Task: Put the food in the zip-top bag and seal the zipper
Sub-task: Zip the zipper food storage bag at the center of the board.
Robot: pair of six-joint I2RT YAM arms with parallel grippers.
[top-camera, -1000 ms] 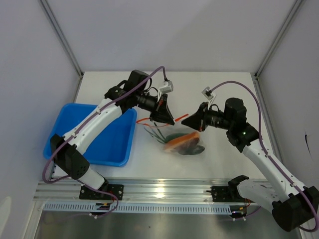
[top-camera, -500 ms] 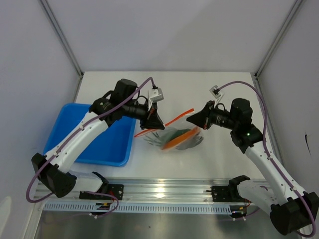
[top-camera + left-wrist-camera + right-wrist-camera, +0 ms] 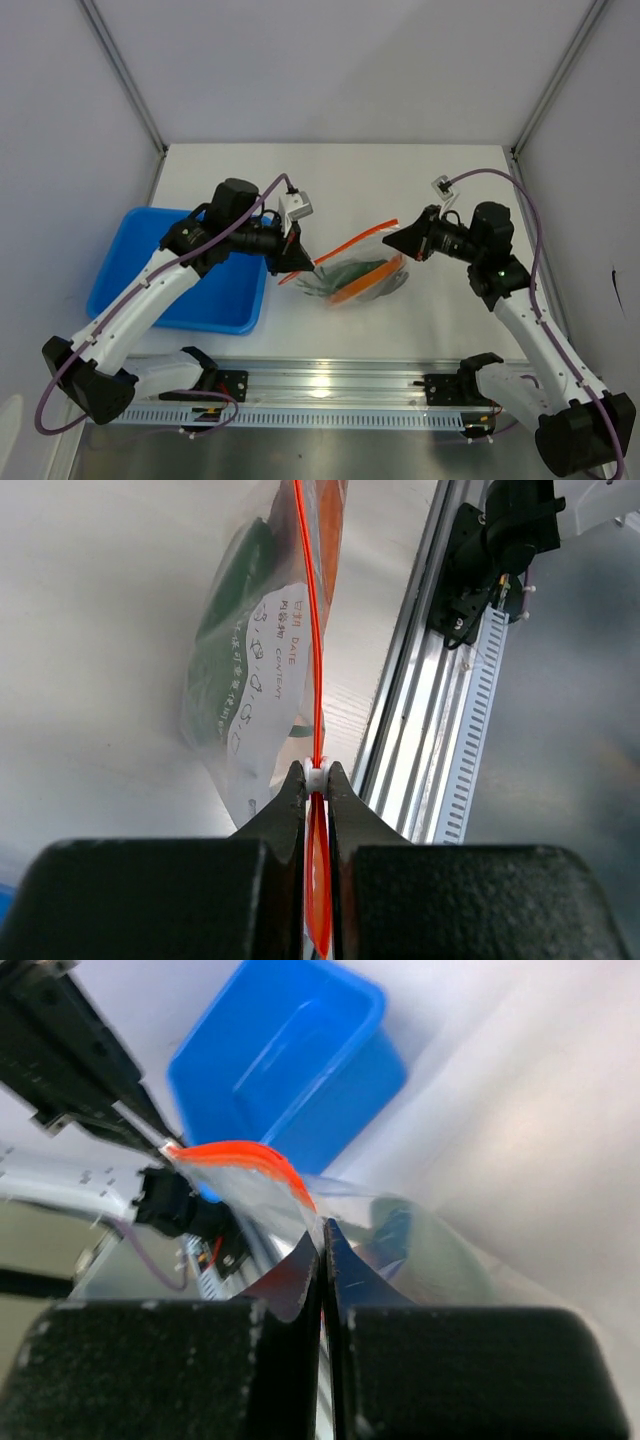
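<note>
The clear zip-top bag (image 3: pixel 358 272) hangs stretched between my two grippers just above the table. Dark-green stalks (image 3: pixel 345 270) and the orange-rimmed meat slab (image 3: pixel 368 286) lie inside it. The red-orange zipper (image 3: pixel 350 242) runs taut along the top edge. My left gripper (image 3: pixel 300 263) is shut on the zipper's left end, on a small white slider (image 3: pixel 316 777); the zipper (image 3: pixel 310 630) runs straight away from it, with the bag (image 3: pixel 250 690) below. My right gripper (image 3: pixel 396 238) is shut on the bag's right corner (image 3: pixel 322 1235), with the zipper (image 3: pixel 240 1153) curving away from it.
The blue tray (image 3: pixel 215 300) stands left of the bag, right behind my left gripper, and shows in the right wrist view (image 3: pixel 290 1050). The aluminium rail (image 3: pixel 330 380) runs along the near table edge and shows close by in the left wrist view (image 3: pixel 420 700). White walls enclose the table.
My left gripper has slid left and nearer along the zipper, toward the tray. My right gripper has shifted slightly right. The bag now hangs stretched and lifted between them.
</note>
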